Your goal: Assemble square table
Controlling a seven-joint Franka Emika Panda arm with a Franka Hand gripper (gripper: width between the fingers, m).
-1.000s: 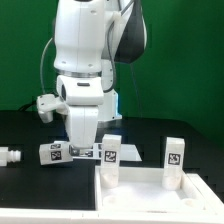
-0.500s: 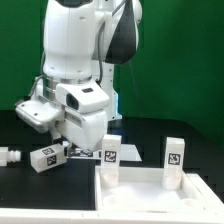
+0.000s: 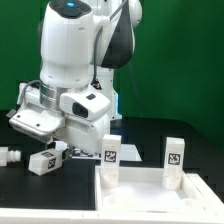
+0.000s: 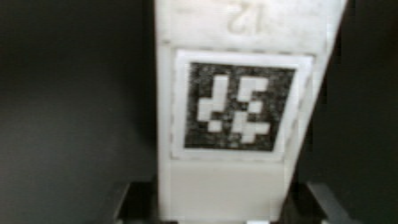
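- We see the gripper pinching one table leg near its end. In the wrist view the jaws press on its two sides and its tag faces the camera.
- The held leg hangs tilted and low, to the exterior view's left of the square tabletop. We cannot tell whether it clears the black table.
- The grip sits near one end, so most of the leg juts out past the fingers. We judge that a quick swing or a bump could pivot it between the pads, and it would then reach its socket crooked.
- If the free end drags on the black table on the way toward the tabletop, the leg may slip or drop out.
- Two upright legs stand at the tabletop's far corners. We think a low or wide approach could knock the nearer one, or let the bulky arm brush it.
- A leg pressed in at an angle may jam on the corner socket or push the tabletop sideways.
- A small white peg-like part lies farther from the tabletop than the held leg. We expect no trouble from it unless the arm swings that way.
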